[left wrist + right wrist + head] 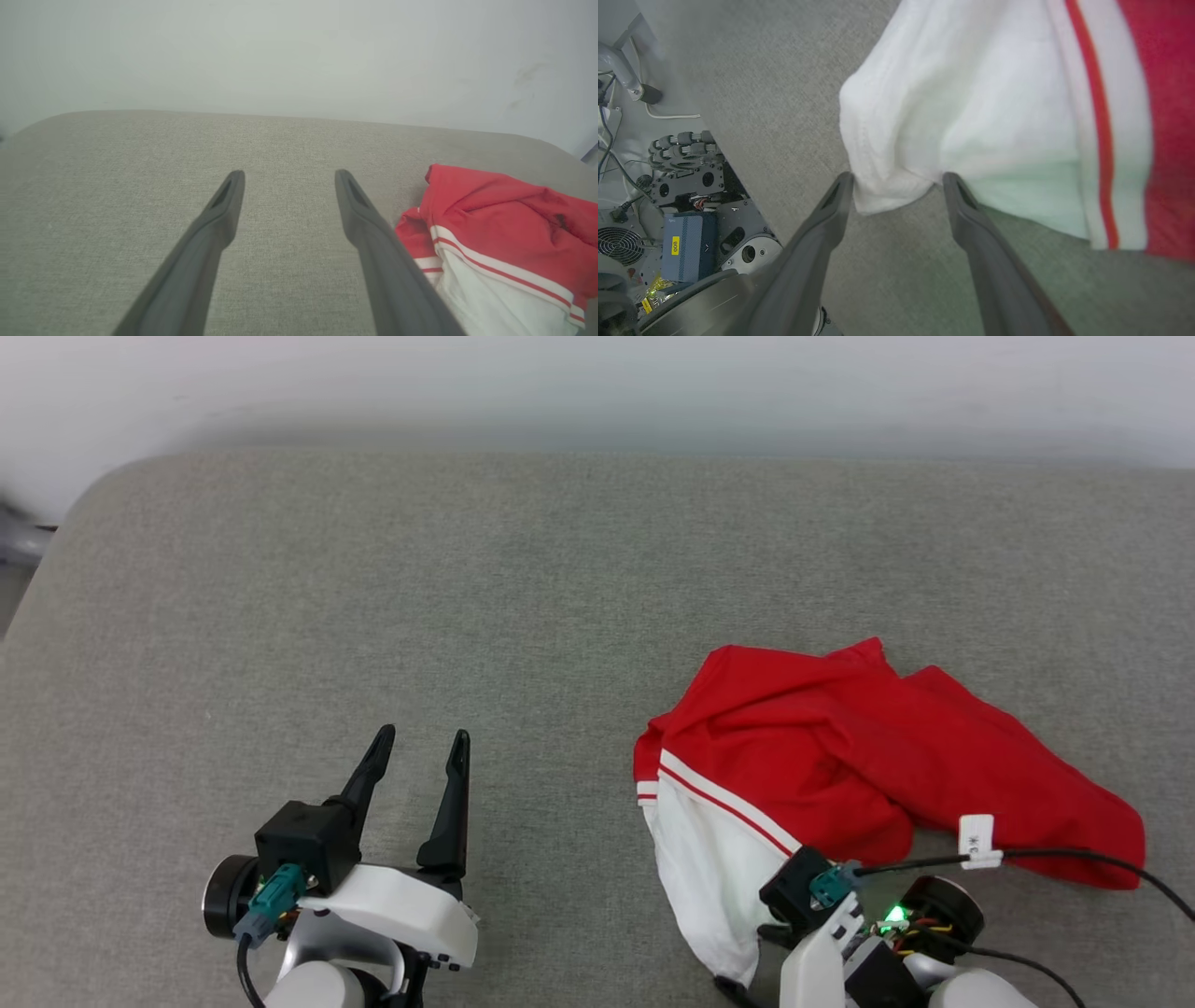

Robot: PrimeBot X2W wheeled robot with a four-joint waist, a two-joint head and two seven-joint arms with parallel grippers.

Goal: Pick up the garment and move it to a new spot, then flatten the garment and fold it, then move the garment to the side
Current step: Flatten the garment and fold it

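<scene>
The garment (840, 747) lies crumpled on the right half of the grey cushion (560, 569), red body toward the back, white sleeve panel with stripe trim toward the front. In the left wrist view the garment (504, 233) lies just right of my left gripper (289, 175). That left gripper (421, 737) stands open and empty over bare cushion, apart from the cloth. My right gripper (896, 179) is open, with a corner of the garment's white panel (971, 93) lying between its fingertips. In the head view my right wrist (840, 915) sits at the garment's near edge.
A black cable with a white tag (976, 835) crosses the garment's near right part. The cushion's front edge (738, 163) runs close to my right gripper, with the robot base and equipment (686, 224) below it. A pale wall (597, 383) stands behind.
</scene>
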